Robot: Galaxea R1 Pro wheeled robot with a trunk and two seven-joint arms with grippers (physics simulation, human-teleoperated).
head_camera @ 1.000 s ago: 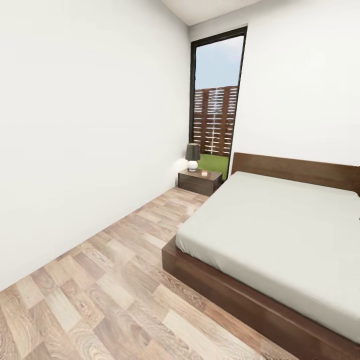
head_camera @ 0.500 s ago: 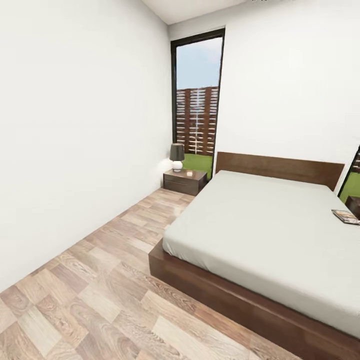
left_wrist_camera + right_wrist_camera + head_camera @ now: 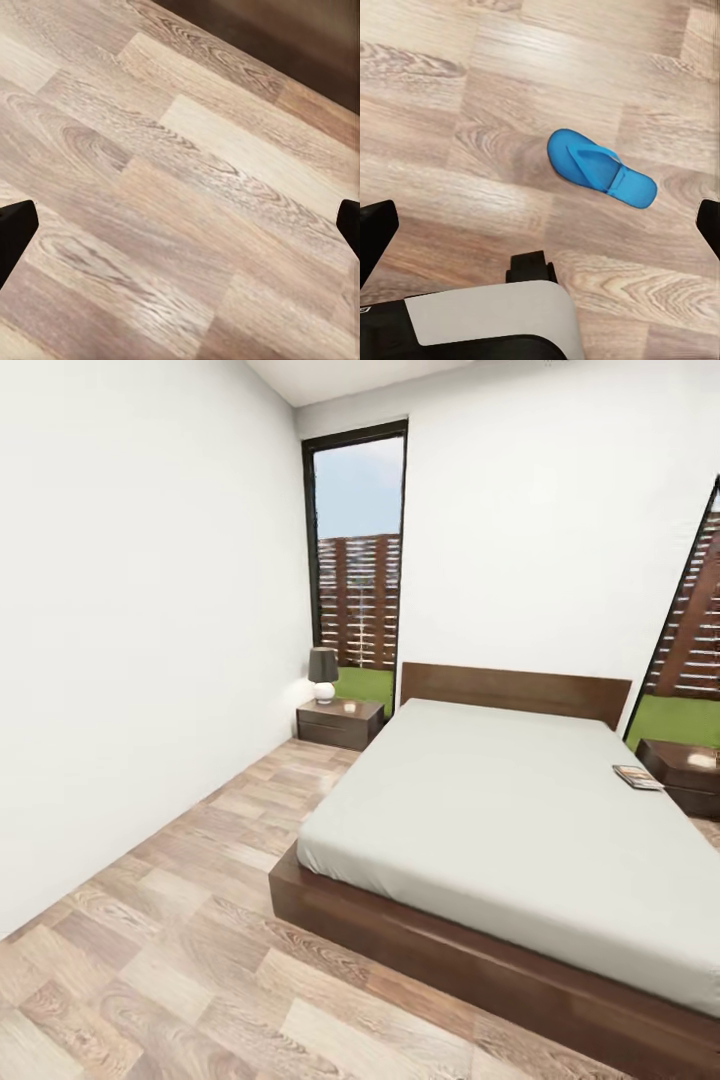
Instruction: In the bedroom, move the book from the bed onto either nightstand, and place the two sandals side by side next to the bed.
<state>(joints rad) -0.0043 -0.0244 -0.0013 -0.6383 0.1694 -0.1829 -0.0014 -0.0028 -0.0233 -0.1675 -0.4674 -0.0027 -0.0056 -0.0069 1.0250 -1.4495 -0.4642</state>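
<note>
The thin dark-covered book (image 3: 637,777) lies on the pale grey mattress of the brown-framed bed (image 3: 480,830), near a dark wooden nightstand (image 3: 688,772). A bright-blue flip-flop sandal (image 3: 601,168) lies on the wood-plank floor (image 3: 472,112). The left end effector (image 3: 180,225) and right end effector (image 3: 540,225) are both spread wide, holding nothing.

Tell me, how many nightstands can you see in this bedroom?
2. One nightstand stands in the far corner beside the bed, carrying a lamp. The other nightstand is on the bed's opposite side, cut off by the picture's edge, just beyond the book.
</note>
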